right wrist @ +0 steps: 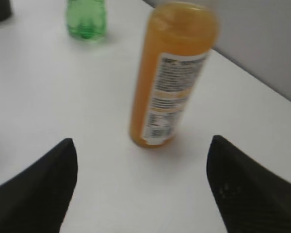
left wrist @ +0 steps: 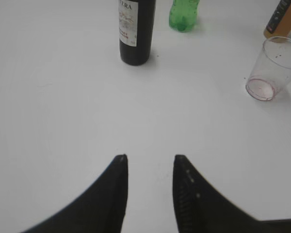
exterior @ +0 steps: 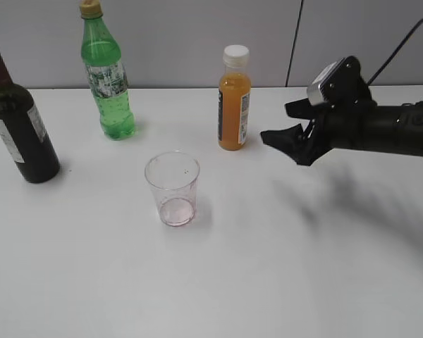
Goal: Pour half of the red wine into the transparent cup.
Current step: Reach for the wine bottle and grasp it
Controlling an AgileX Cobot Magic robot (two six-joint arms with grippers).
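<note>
We took the cup (exterior: 173,188) as our landmark: it stood upright and empty near the middle of the white table (exterior: 268,282), its bottom stained pink. The wine bottle (exterior: 14,123) stood upright well to the left of the cup, near the table's left edge, with the dark wine inside it. Behind the cup and to its left stood the green soda bottle (exterior: 107,74); behind it and just to its right stood the orange juice bottle (exterior: 234,98), white cap on.

The right gripper (exterior: 290,138) hung above the table to the right of the cup, beside the juice bottle and not touching it. Its fingers (right wrist: 39,194) were spread wide with nothing between them. The left gripper (left wrist: 149,162) showed only in its own wrist view, high over bare table, well short of the wine bottle. Its fingers (left wrist: 111,194) were parted by a narrow gap and held nothing.
</note>
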